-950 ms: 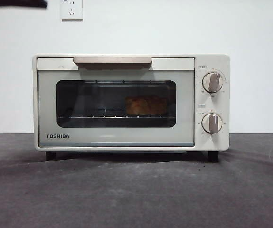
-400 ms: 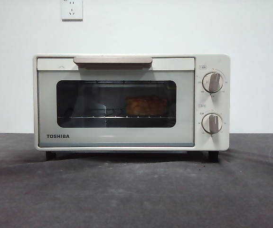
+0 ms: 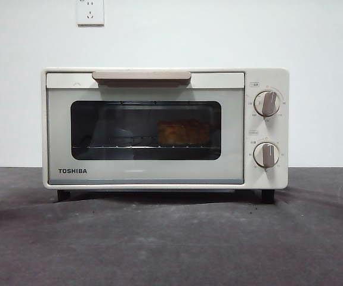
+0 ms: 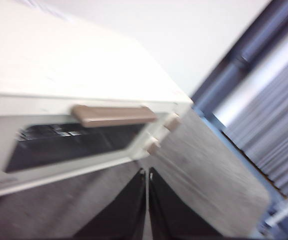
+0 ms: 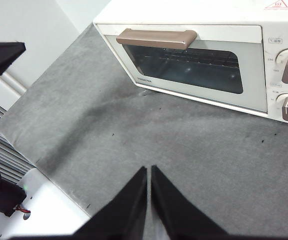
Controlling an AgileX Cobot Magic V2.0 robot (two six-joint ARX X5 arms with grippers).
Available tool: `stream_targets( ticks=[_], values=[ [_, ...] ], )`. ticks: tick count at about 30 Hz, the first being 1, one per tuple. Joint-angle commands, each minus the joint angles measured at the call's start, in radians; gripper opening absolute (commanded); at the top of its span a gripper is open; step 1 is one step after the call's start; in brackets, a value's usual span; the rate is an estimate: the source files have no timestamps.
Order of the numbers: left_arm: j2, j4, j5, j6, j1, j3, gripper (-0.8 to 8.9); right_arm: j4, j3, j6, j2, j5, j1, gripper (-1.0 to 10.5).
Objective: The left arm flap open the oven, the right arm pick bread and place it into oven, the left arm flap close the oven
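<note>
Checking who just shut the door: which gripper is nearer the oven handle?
Left. The left gripper hangs well away from the oven's handle; the right gripper sits farther back over the table.

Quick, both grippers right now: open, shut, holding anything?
Left gripper: shut, empty, hanging clear of the cream-white toaster oven.
Right gripper: shut, empty, above the grey table mat.
</note>
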Motion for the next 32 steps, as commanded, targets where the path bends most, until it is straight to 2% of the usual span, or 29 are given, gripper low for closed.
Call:
stream_targets(
  ticks=[1,4,7,9,13,16,19,22,25,32],
  values=[
    [-0.076,0.13,-0.01,0.032,0.024,-0.118,0.18,0.01,0.019,-0.012,0.003,0.001,0.008,0.1],
    [-0.176,0.248,-0.129,-0.027,0.048,-0.255,0.18,0.01,0.019,-0.012,0.003,0.001,0.008,0.1],
    [-0.271,0.267,-0.281,-0.063,0.053,-0.368,0.19,0.01,0.019,-0.012,0.003,0.001,0.008,0.1],
    [-0.327,0.266,-0.359,-0.046,0.051,-0.43,0.17,0.01,0.019,-0.012,0.003,0.001,0.008,0.1],
    [-0.41,0.259,-0.583,-0.011,0.043,-0.526,0.2,0.01,0.019,-0.012,0.003,0.001,0.008,0.1],
    [-0.456,0.238,-0.711,0.069,0.031,-0.572,0.23,0.01,0.019,-0.012,0.003,0.001,0.008,0.1],
    [-0.513,0.151,-0.758,0.151,0.027,-0.589,0.25,0.01,0.019,-0.012,0.003,0.001,0.008,0.1],
    [-0.57,0.031,-0.761,0.22,0.027,-0.589,0.26,0.01,0.019,-0.012,0.003,0.001,0.008,0.1],
    [-0.57,0.03,-0.762,0.279,0.027,-0.589,0.28,0.01,0.019,-0.012,0.003,0.001,0.008,0.1],
    [-0.57,0.03,-0.762,0.313,0.027,-0.589,0.28,0.01,0.019,-0.012,0.003,0.001,0.008,0.1]
  ],
)
